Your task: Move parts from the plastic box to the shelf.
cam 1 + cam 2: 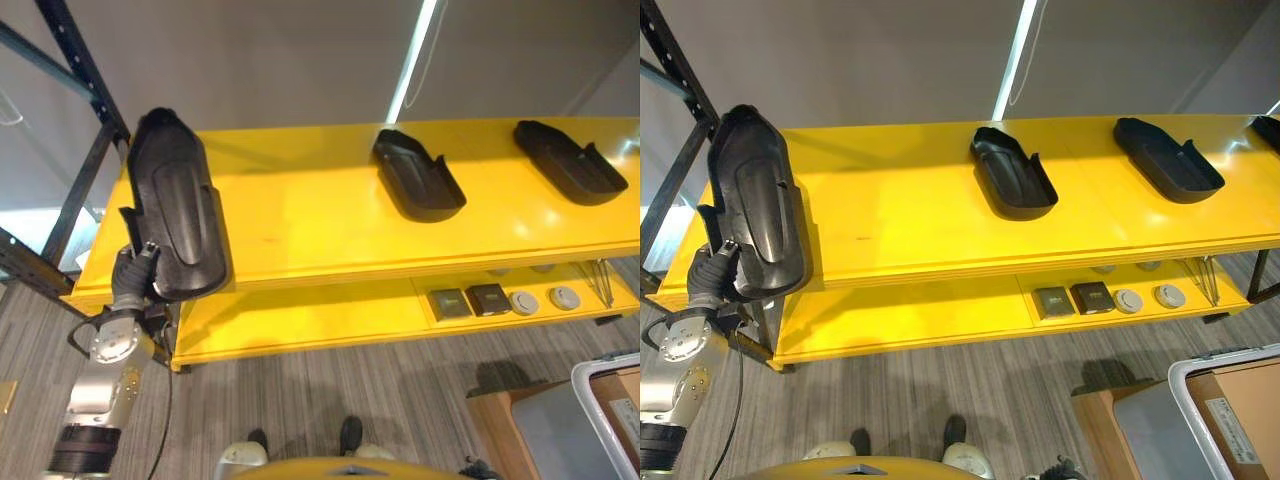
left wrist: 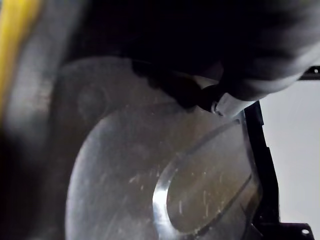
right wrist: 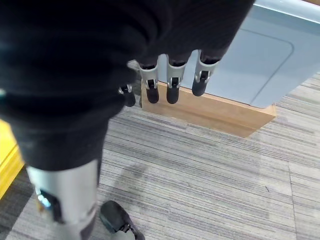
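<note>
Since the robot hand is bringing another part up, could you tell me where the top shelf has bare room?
The widest bare patch lies between the held part in the left robot hand and the middle part. A narrower gap separates that from the right part. The lower shelf's right end is crowded.

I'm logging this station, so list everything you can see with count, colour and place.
Held part: one, black, upright at the shelf's left end, in the left hand.
Placed parts: three, black, on the top shelf, one mid, one right, one far right.
Shelf: one, yellow, two levels.
Small items: six, two dark square, four pale round, lower level.
Plastic box: one, grey, on a wooden stand, lower right.
Left hand: curled round the held part.
Right hand: fingers relaxed, above the carpet.
</note>
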`<state>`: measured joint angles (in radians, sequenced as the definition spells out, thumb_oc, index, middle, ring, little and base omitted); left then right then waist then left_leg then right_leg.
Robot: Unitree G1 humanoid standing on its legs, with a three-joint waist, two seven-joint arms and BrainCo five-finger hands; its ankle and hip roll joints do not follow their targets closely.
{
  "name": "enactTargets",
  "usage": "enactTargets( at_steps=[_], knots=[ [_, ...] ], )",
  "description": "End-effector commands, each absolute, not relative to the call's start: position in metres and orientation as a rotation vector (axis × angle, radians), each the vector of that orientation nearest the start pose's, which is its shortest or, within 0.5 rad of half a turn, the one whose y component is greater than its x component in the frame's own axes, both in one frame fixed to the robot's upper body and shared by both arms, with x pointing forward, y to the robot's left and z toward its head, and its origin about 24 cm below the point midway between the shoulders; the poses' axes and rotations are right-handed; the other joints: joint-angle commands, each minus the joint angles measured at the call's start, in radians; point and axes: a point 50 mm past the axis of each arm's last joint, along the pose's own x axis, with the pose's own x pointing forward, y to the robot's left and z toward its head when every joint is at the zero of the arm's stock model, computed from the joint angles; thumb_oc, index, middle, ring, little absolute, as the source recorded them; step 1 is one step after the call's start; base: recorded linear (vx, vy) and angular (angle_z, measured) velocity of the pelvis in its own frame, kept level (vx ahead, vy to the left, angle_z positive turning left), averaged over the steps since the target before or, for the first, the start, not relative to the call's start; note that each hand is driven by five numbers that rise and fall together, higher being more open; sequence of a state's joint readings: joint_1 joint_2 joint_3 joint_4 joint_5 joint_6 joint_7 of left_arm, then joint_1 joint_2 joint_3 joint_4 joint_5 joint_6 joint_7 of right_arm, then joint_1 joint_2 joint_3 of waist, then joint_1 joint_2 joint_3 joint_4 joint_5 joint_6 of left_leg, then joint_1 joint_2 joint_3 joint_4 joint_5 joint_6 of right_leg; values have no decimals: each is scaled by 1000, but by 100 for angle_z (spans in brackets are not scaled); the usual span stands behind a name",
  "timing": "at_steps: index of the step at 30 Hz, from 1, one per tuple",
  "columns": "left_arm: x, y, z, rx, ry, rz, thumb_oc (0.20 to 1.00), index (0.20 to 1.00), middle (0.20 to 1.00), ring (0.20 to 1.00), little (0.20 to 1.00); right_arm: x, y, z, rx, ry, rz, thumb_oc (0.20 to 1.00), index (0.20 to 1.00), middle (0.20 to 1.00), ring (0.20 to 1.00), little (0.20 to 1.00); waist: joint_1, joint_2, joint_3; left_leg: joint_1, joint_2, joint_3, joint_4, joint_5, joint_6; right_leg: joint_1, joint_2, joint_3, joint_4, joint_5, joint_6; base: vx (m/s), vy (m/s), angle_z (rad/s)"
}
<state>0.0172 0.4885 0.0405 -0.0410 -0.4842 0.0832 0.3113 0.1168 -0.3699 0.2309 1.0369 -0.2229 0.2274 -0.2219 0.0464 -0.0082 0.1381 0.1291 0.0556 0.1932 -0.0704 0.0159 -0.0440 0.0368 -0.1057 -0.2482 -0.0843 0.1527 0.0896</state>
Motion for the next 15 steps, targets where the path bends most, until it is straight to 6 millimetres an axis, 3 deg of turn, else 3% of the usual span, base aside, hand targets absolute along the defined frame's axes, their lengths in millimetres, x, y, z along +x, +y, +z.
enactTargets(
  at_steps=[1, 8, 12, 15],
  knots=[
    [277, 268, 112, 93, -133, 383, 200, 200, 200, 200, 200, 51, -290, -145, -845, 1389, -77, 1000, 1000, 1000, 1000, 1000, -12, -4, -20, -62, 38, 20, 37, -39, 15, 6, -52, 26, 48, -107, 72, 84, -3, -1],
    [300, 304, 119, 328, -30, 486, 200, 200, 200, 200, 200, 45, -292, -145, -880, 1402, -15, 1000, 1000, 1000, 1000, 1000, -75, 21, -26, -40, 48, 60, 32, -43, 12, -9, -49, 53, 73, -125, 79, 46, 15, -11],
    [313, 327, 125, 344, 42, 567, 200, 200, 200, 200, 200, 47, -299, -142, -913, 1404, -3, 1000, 1000, 1000, 1000, 1000, -114, 35, -21, -43, 49, 84, 33, -46, 11, -31, -49, 74, 83, -127, 84, 5, 32, -18],
    [318, 340, 118, 296, 113, 632, 200, 200, 200, 200, 200, 45, -305, -141, -932, 1407, -2, 1000, 1000, 1000, 1000, 1000, -140, 43, -19, -41, 47, 100, 30, -49, 13, -39, -46, 90, 82, -128, 84, 18, 23, -12]
  ],
)
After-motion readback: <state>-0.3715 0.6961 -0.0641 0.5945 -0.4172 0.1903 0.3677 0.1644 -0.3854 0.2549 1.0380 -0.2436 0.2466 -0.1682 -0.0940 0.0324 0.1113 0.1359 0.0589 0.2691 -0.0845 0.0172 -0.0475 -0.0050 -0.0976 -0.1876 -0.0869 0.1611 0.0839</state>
